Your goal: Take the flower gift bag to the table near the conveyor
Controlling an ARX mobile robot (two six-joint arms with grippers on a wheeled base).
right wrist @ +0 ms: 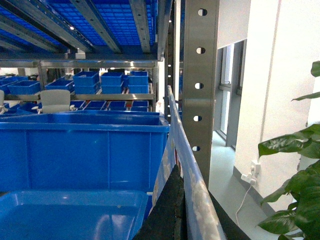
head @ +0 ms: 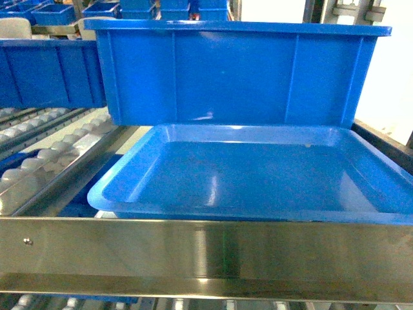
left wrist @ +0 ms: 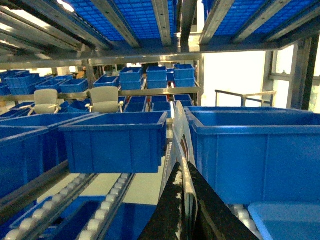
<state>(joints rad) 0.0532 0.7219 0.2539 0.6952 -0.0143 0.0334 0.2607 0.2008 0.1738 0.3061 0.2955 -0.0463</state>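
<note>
Blue plastic fills the head view: a shallow glossy blue tray (head: 258,174) before a deep blue bin (head: 232,71), behind a brushed steel rail (head: 206,252).
White plastic rollers of the conveyor (head: 45,161) run at 9 o'clock. In each wrist view a thin, pale, printed edge, seemingly the flower gift bag (left wrist: 182,150) (right wrist: 187,165), rises at 6 o'clock from between dark gripper parts; I cannot tell for certain whether either gripper pinches it. A green leafy plant (right wrist: 295,170) stands at 4 o'clock in the right wrist view.
</note>
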